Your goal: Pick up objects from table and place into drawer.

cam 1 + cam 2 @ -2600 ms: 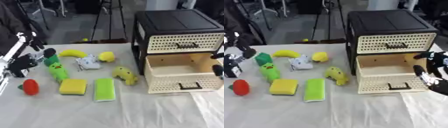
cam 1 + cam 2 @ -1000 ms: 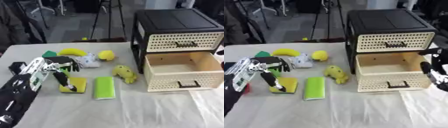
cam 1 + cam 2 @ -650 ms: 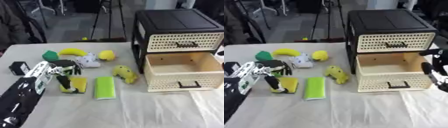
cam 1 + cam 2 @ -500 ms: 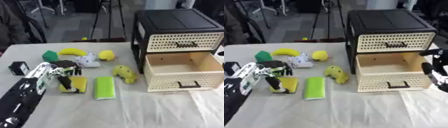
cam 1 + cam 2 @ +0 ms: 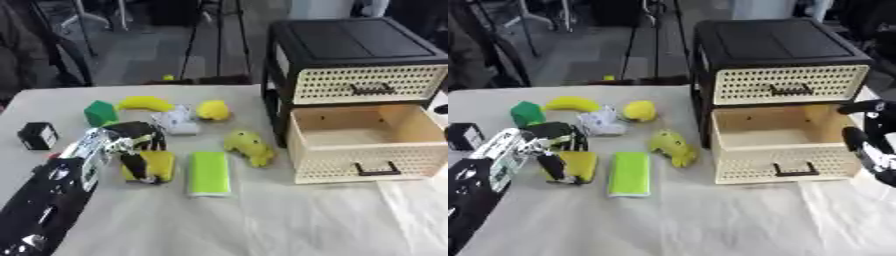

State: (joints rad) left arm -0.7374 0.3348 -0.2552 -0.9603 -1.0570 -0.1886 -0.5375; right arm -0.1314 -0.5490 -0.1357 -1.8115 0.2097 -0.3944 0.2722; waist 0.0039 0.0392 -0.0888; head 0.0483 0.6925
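Note:
My left hand [image 5: 129, 141] reaches in from the lower left and sits over the yellow sponge [image 5: 158, 163]. Its fingers curl at the sponge's far edge and its thumb lies across the near part; the sponge rests flat on the table. Around it lie a green sponge [image 5: 208, 172], a yellow soft toy [image 5: 248, 147], a lemon [image 5: 213, 109], a banana [image 5: 144, 103], a green block [image 5: 101, 112] and a white object [image 5: 179, 121]. The beige lower drawer [image 5: 366, 131] of the black cabinet stands pulled out. My right hand [image 5: 870, 145] hangs open beside that drawer's right end.
A small black cube [image 5: 37, 136] sits at the table's left edge. The black drawer cabinet [image 5: 350, 45] has a closed upper drawer [image 5: 367, 84]. White cloth covers the table [image 5: 262, 220]. Tripod legs and chairs stand on the floor beyond the far edge.
My left arm has swung in from the left and the hand has come down onto the yellow sponge, fingers closing round it. The right hand has hardly moved.

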